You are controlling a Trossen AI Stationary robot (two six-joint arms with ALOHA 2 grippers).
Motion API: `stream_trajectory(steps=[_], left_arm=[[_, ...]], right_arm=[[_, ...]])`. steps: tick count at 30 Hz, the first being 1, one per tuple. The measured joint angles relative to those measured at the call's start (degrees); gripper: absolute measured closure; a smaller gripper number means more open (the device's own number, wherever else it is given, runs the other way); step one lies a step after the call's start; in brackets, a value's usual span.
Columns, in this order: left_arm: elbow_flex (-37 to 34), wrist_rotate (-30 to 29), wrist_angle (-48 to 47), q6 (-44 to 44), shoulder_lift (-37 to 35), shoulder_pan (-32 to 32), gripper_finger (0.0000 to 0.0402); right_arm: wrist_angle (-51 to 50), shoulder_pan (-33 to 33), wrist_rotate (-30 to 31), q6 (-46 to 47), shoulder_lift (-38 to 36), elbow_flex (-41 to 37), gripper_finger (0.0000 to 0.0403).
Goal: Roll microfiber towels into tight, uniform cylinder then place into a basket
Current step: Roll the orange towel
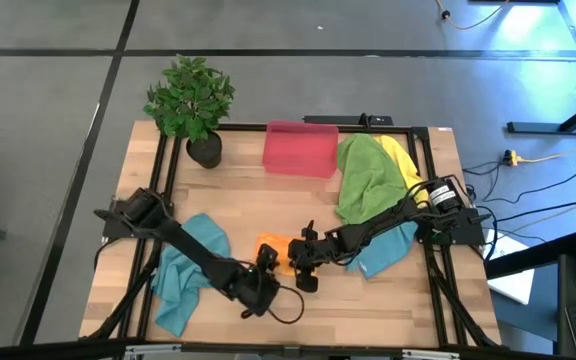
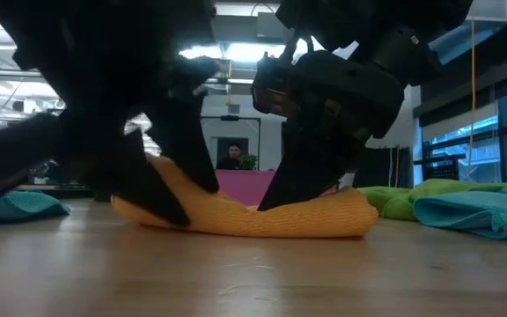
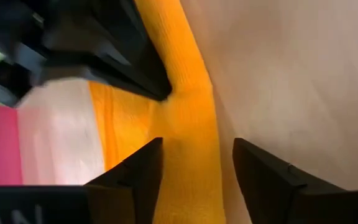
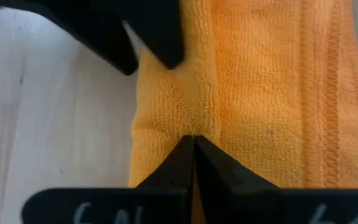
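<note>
a: looking at the orange towel, lying near the middle of the table, partly rolled into a fat log.

b: seeming soft and light, squashing easily under the fingers. probably springing loose if let go. not slippery, being fuzzy cloth.

a: taking hold where?

b: best pinching the rolled edge low, close to the wood, near both ends of the log, so keeping the roll tight.

a: checking the left gripper now.

b: standing spread apart over the roll, one finger on each side of the orange fold. straddling it, maybe brushing it, not squeezing.

a: and the right gripper?

b: pressed fully together, tips touching the orange cloth at a crease. hard telling whether any cloth is caught between them, so calling it closed and pushing down only.

a: sitting close together, both grippers?

b: yes, nearly touching, on the same towel.

a: finding the basket?

b: sitting at the far edge, pink, beside the plant. holding no towels yet.

a: other towels?

b: teal one lying on the left, green and yellow piled on the right, another teal one below those.
</note>
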Motion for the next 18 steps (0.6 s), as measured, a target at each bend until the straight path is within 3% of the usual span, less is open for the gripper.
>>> stream_trajectory(steps=[10, 18], left_arm=[[0.4, -1.5, -3.2, 1.6, 1.0, 1.5, 0.0201], [0.3, -0.8, -3.8, 4.5, 1.9, 2.0, 0.0232]], right_arm=[[0.0, 0.0, -0.2, 0.2, 0.0, 0.0, 0.0382], [0.0, -0.1, -1.2, 0.2, 0.0, 0.0, 0.0382]])
